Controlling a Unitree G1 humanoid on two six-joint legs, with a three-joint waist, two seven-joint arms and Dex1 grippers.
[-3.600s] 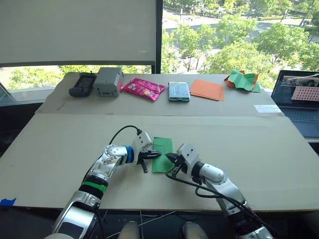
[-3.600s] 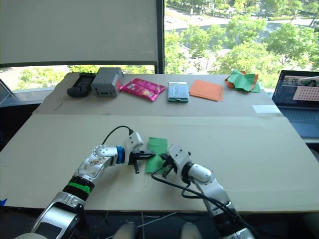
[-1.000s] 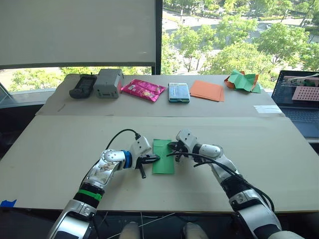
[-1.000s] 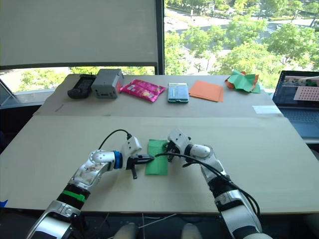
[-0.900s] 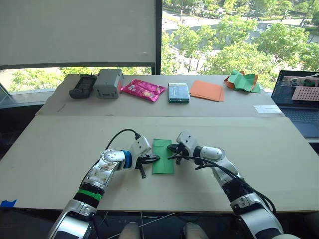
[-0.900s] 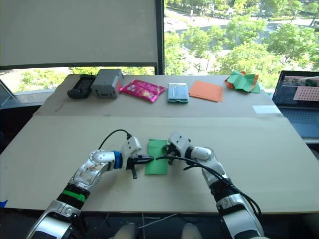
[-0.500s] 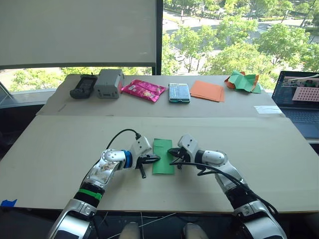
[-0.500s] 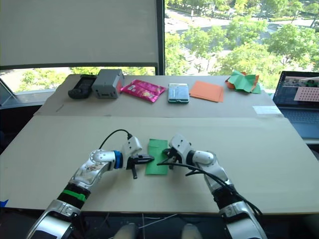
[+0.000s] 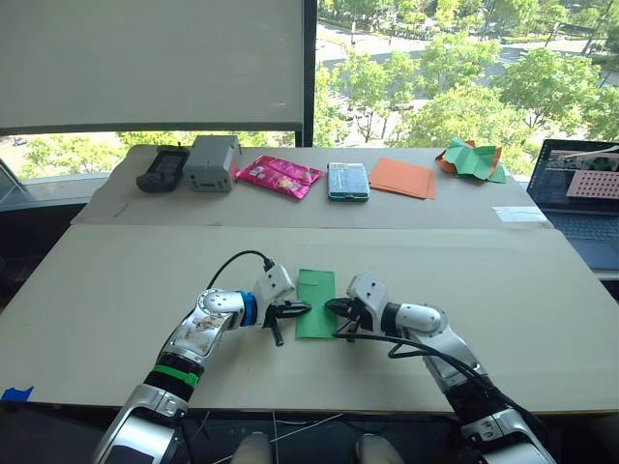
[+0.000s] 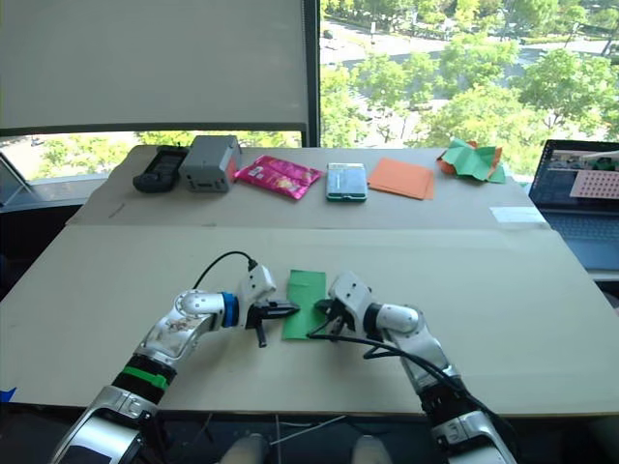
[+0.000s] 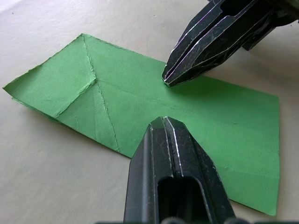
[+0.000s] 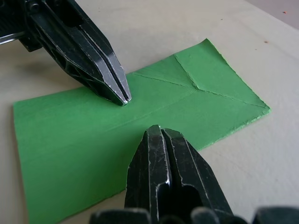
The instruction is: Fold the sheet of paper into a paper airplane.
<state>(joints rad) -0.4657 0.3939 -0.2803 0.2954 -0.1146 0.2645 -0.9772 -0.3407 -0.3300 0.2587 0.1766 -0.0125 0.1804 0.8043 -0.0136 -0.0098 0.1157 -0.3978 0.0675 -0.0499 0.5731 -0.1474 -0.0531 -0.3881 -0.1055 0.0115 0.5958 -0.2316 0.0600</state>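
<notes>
Two grippers, one paper (image 9: 316, 303), lower centre of the head views, flat on the table (image 9: 116, 290). Left gripper (image 9: 301, 309) at the sheet's left edge, fingers pinched together, holding nothing, tip pressed down at the edge. Right gripper (image 9: 331, 306) on the opposite edge, fingers likewise clenched on nothing, tip resting on the green in the left wrist view (image 11: 167, 79). Tips facing each other across the strip, near but apart.

Already folded into a narrow strip, with a long centre crease and diagonal creases meeting in a shallow corner fold at the far end (image 12: 196, 86). Not yet an airplane by the look of it; early to middle of the folding, judging by the flat rectangle.

Handling, as a guess: very light, thin, floppy, easily torn or creased wrong. Likely to slide on the smooth table under any sideways push, so one tip pinning while the other works. Best hold probably at a long edge, where the layers lift slightly, pinched shallow and near the middle; the folded far corner stiffer but awkward.

Across the top of the frame: pink packet (image 9: 279, 174), orange sheets (image 9: 401, 175), crumpled heap (image 9: 471, 156), well apart.
</notes>
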